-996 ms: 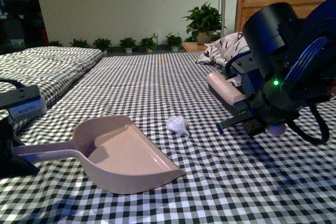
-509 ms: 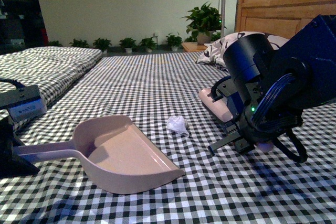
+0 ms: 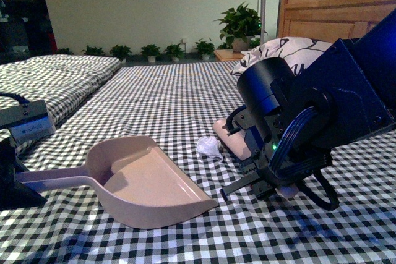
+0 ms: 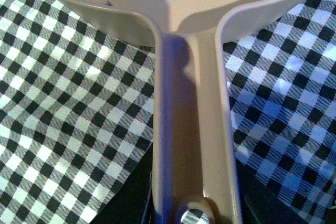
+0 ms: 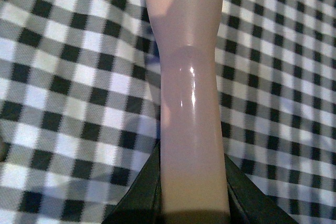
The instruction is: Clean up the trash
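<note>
- Trash point(image 3: 208, 146), a small crumpled white wad, lies on the checked bed cover point(image 3: 185, 97), between the dustpan's open lip and the pink brush head, just beside the brush and a little apart from the pan.
- Largest in view is the checked cover itself, soft and wrinkled; a judgement: the wad could snag in a fold or roll sideways rather than slide straight.
- Right arm point(image 3: 309, 128) fills the right of the front view; its tool point(image 5: 191, 192) is pinching the pink brush handle point(image 5: 189, 103).
- Pink dustpan point(image 3: 145, 180) rests tilted on the cover, its mouth toward the wad. The left tool point(image 4: 194, 213) seems clamped on the dustpan handle point(image 4: 191, 129), though its tips are barely visible.
- Risk, as a judgement: a fast sweep may flick the light wad past or over the pan's lip, or the pan may shift on the soft cover.
</note>
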Robot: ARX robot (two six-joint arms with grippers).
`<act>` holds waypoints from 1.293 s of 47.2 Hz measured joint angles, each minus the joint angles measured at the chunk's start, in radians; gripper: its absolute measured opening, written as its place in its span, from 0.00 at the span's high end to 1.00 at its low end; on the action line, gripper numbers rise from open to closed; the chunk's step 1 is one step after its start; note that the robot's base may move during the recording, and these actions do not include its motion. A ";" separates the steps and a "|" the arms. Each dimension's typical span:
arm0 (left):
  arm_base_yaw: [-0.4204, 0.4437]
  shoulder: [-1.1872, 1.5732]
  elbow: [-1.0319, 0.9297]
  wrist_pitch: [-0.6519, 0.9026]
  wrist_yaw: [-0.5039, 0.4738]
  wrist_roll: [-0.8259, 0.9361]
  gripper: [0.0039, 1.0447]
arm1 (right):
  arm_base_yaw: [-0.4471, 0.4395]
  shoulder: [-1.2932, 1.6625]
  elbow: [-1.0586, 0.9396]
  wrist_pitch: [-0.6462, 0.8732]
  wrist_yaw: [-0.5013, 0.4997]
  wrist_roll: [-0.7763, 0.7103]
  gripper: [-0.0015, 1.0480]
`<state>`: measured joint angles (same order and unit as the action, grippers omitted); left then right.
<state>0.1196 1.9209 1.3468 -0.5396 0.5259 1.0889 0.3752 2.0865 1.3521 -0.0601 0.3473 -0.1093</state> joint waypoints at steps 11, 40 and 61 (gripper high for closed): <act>0.000 0.000 0.000 0.000 0.000 0.000 0.75 | 0.033 -0.015 -0.026 -0.020 -0.077 0.057 0.81; 0.000 0.000 0.000 0.000 0.000 0.000 0.75 | 0.041 -0.301 -0.164 -0.080 -0.377 0.068 0.81; 0.000 0.000 0.000 0.000 0.000 0.000 0.75 | -0.212 -0.307 -0.180 0.106 -0.227 0.121 0.81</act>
<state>0.1196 1.9209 1.3468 -0.5396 0.5259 1.0889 0.1635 1.7794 1.1721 0.0460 0.1204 0.0113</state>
